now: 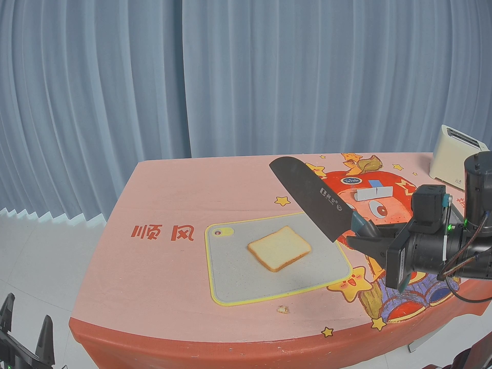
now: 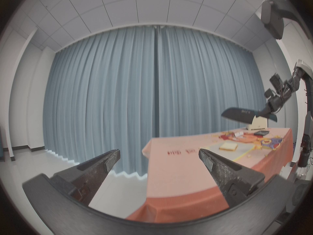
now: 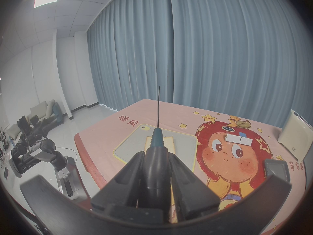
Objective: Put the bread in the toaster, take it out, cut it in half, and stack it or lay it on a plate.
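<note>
A pink-clothed table (image 1: 154,283) fills the lower half of the head view, with a grey cutting board (image 1: 241,278) at its centre. At the right edge of the frame, the right gripper (image 1: 365,236) clamps the handle of a dark knife (image 1: 312,196), its blade slanting up and left above the board's right end. A white toaster (image 1: 453,162) stands at far right. The left gripper (image 2: 158,154), fingers spread wide and holding nothing, sits off the table at lower left. One whole slice of bread (image 1: 279,248) lies flat mid-board.
</note>
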Robot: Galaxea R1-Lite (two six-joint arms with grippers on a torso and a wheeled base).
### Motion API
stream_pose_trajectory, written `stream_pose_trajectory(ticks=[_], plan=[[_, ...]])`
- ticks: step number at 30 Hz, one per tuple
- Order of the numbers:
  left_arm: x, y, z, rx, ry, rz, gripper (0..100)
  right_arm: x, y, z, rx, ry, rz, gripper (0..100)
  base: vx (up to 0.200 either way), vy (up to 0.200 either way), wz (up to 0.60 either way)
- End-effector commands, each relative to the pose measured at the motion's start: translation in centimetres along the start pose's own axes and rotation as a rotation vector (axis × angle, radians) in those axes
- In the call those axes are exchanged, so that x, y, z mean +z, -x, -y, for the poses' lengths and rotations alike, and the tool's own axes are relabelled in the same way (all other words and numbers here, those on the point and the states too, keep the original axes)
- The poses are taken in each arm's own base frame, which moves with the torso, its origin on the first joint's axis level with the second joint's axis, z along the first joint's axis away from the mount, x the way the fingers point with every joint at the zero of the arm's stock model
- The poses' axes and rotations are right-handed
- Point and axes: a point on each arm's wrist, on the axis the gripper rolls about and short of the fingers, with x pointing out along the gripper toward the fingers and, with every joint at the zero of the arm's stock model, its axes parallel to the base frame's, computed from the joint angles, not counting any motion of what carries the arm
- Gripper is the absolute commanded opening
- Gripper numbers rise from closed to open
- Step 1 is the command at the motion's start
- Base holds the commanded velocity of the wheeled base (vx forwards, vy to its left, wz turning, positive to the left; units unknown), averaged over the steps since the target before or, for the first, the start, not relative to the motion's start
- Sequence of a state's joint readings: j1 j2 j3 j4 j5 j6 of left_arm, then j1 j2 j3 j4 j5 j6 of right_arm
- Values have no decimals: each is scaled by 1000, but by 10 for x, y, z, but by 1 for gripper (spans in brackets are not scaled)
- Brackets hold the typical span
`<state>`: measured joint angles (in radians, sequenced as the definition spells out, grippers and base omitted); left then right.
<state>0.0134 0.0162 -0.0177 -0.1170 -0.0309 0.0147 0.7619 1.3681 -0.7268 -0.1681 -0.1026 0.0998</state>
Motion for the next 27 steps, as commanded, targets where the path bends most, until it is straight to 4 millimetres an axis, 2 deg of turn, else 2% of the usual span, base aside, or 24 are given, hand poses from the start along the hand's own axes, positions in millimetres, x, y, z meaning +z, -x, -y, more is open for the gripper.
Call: stream_pose_trajectory(ticks=[1, 14, 27], plan=[[3, 1, 0, -3, -3, 76, 100, -1, 0, 0, 1, 1, -2, 0, 0, 0, 0], [-1, 1, 0, -5, -7, 40, 100, -1, 0, -3, -3, 8, -1, 0, 0, 0, 0], [7, 1, 0, -4, -20, 122, 100, -3, 0, -4, 0, 12, -9, 0, 0, 0, 0]])
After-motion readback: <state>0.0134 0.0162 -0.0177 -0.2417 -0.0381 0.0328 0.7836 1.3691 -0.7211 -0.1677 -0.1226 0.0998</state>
